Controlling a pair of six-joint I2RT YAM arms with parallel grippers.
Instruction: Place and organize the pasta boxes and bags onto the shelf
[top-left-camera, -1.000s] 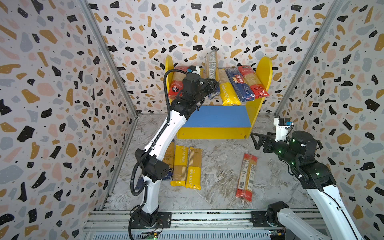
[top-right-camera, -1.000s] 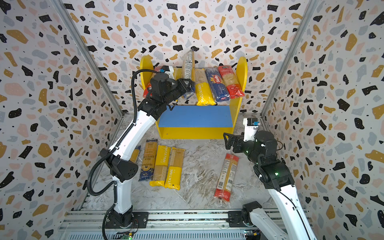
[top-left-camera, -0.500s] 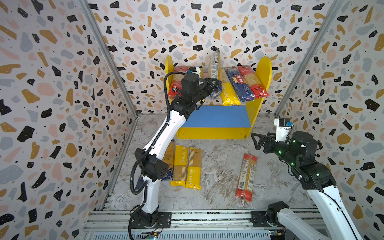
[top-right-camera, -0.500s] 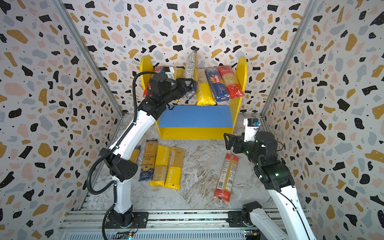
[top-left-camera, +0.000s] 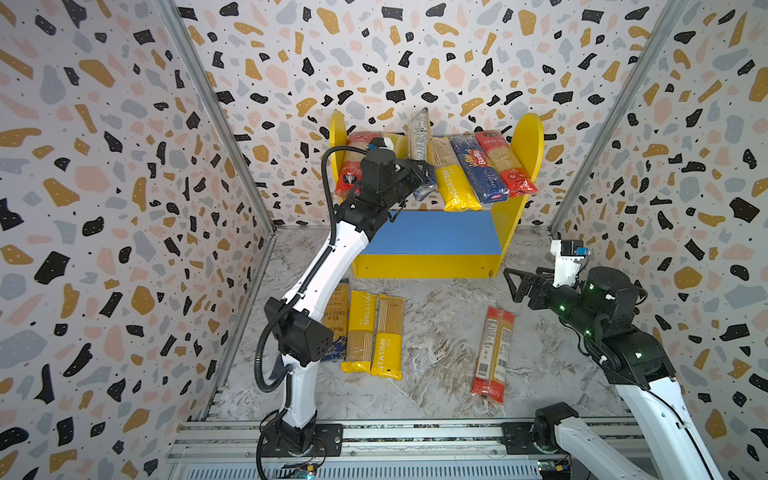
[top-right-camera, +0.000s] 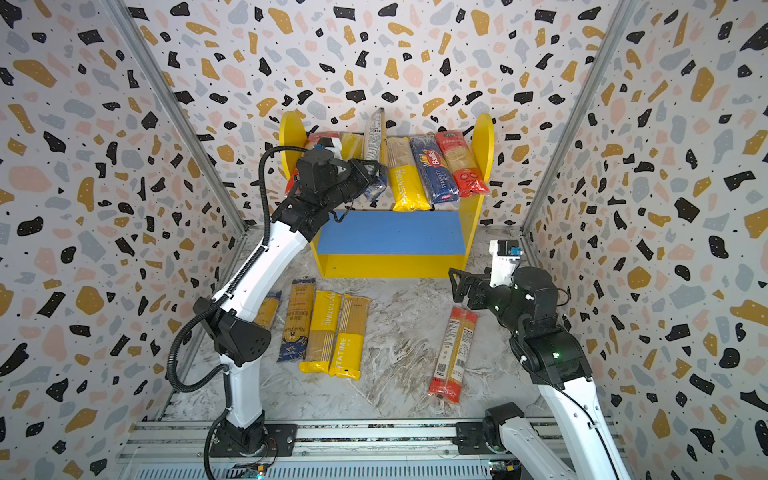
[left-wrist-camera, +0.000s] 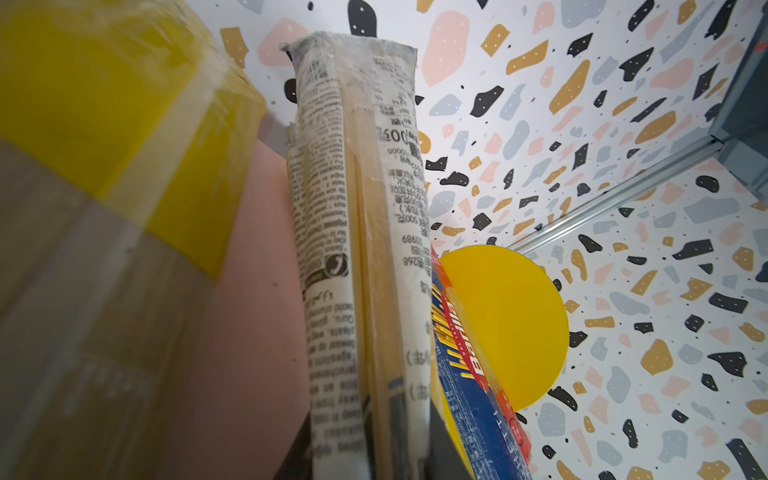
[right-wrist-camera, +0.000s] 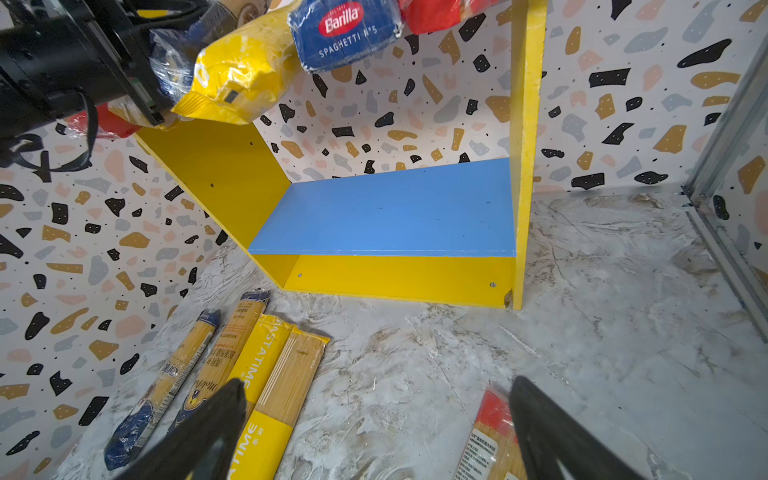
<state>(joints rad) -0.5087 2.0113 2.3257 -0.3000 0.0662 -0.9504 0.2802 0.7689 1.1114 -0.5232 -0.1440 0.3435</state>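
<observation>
Left gripper (top-left-camera: 424, 172) clamps pale packet (top-left-camera: 417, 135), long axis tilted steeply up, backward; right gripper (top-left-camera: 513, 284) gapes wide.

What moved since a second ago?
The left gripper, shut on the pale spaghetti packet, lowered the packet's top end a little toward the shelf. The right gripper stayed open and still. The loose packets below did not move.
</observation>
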